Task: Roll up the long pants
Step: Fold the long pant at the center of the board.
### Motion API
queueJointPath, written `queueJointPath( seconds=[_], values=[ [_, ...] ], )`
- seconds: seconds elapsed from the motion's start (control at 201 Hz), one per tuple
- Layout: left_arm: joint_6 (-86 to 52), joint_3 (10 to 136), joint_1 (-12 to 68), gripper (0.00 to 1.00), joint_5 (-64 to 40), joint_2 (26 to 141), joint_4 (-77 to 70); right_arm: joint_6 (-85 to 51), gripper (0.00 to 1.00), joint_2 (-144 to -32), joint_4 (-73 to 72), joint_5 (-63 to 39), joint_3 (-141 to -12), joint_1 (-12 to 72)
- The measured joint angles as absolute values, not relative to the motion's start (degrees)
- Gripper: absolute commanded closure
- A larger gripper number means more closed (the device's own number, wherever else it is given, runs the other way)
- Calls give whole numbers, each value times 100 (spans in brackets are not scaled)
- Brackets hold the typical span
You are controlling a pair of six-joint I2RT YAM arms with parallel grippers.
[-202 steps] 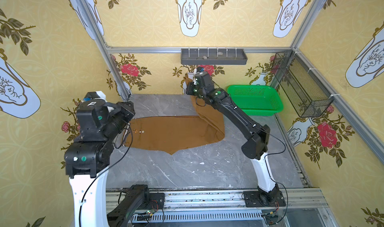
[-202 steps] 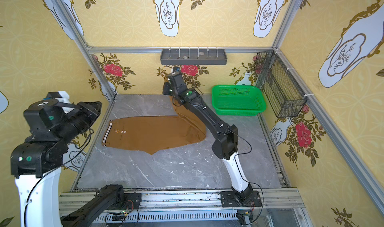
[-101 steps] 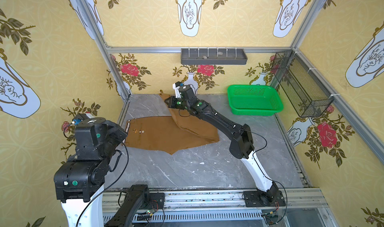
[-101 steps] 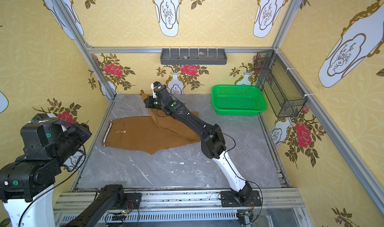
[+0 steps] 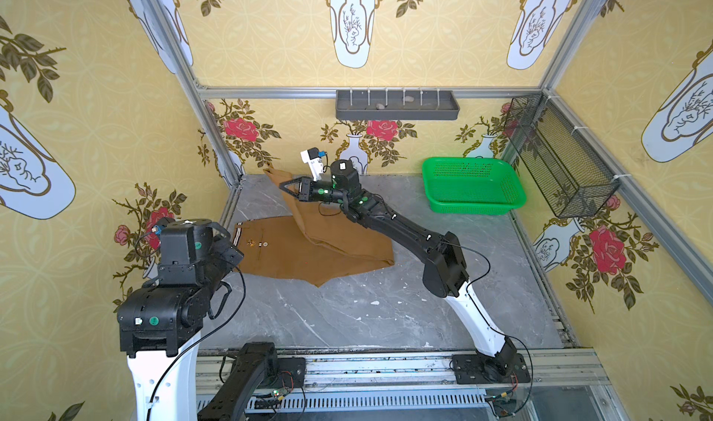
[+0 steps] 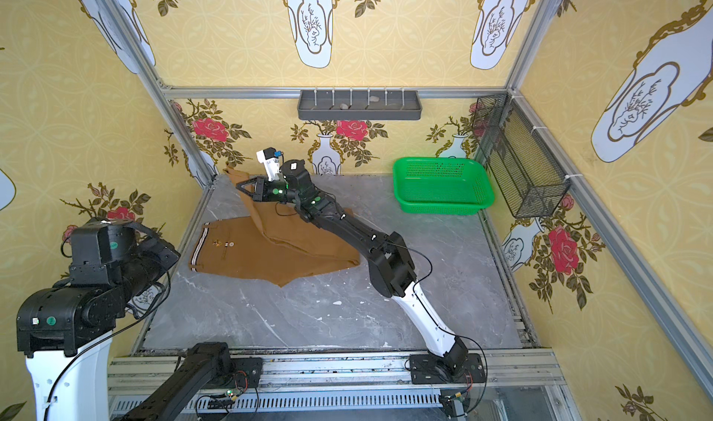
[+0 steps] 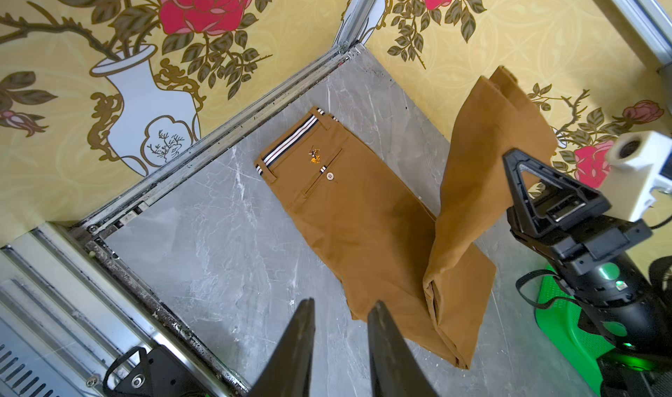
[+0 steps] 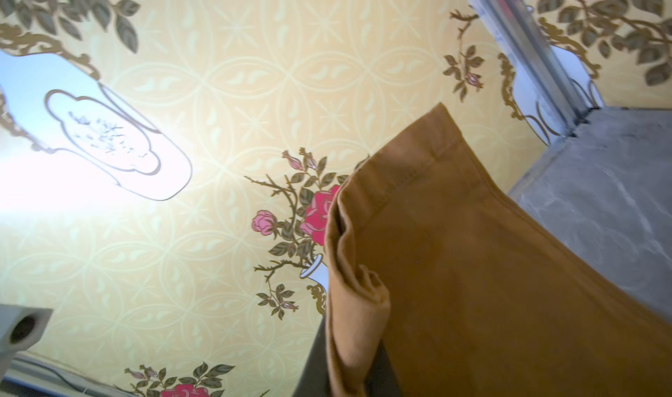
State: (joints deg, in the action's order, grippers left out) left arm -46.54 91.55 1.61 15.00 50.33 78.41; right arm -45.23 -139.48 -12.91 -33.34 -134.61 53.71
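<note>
Nearest, the left gripper (image 7: 342,302) had drawn back above the grey marbled tabletop (image 5: 366,307), its jaws slightly parted and empty. Beyond it the ochre-brown cloth long pants (image 5: 308,245) lay flat, with the striped waistband (image 7: 291,144) on the left arm's side. Farthest, the right gripper (image 5: 283,187), clamped on the leg ends (image 5: 276,174), had swept them leftward to the back corner (probably a fold-over; no rolling had begun).
</note>
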Motion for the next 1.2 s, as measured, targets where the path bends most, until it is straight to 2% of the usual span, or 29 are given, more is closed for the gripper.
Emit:
queueJointPath(
  seconds=[0.07,0.189,0.289,0.324,0.354,0.403,0.488,0.498,0.513,0.533,0.732,0.871,0.926,1.036,1.086,1.111,1.2],
  values=[
    [-4659,9174,161,66,1544,4995,7885,-4639,99,-14136,-1426,-3457,-13640,5454],
    [-4733,9317,163,54,1754,4831,8053,-4840,96,-14523,-1479,-3568,-13900,5555],
    [-4818,9518,161,46,1988,4630,8243,-5037,91,-14752,-1527,-3684,-13924,5603],
    [-4877,9592,161,42,2082,4574,8305,-5159,86,-14846,-1612,-3726,-13935,5616],
    [-4871,9642,161,40,2141,4541,8355,-5256,78,-14938,-1710,-3732,-13941,5623],
    [-4888,9723,161,38,2239,4495,8436,-5437,43,-15104,-1813,-3758,-13946,5634],
    [-4954,9819,163,38,2368,4412,8552,-5749,23,-15495,-1979,-3865,-14044,5664],
    [-4954,9824,163,38,2377,4401,8556,-5798,19,-15539,-1979,-3881,-14062,5669],
    [-4954,9832,163,38,2399,4386,8573,-5874,7,-15607,-1981,-3909,-14086,5673],
    [-4954,9839,163,38,2412,4370,8589,-5944,2,-15683,-1988,-3951,-14110,5682],
    [-5022,9714,161,39,2434,4338,8648,-6340,0,-15782,-2156,-4311,-14003,5706],
    [-5155,9306,161,48,2222,4407,8630,-6364,14,-15098,-2445,-4550,-13023,5511],
    [-5170,8991,161,50,2036,4460,8613,-6248,14,-14746,-2366,-4641,-12674,5317],
    [-5249,8128,163,58,1651,4504,8420,-5181,15,-13963,-1186,-4543,-12370,4886],
    [-5258,7673,163,62,1452,4523,8344,-4300,16,-13563,-305,-4040,-12392,4770],
    [-5258,7478,163,64,1369,4552,8283,-3868,20,-13410,62,-3754,-12414,4757],
    [-5282,6921,163,64,1100,4772,8128,-2582,23,-13115,1037,-2923,-12359,4672]
  ],
)
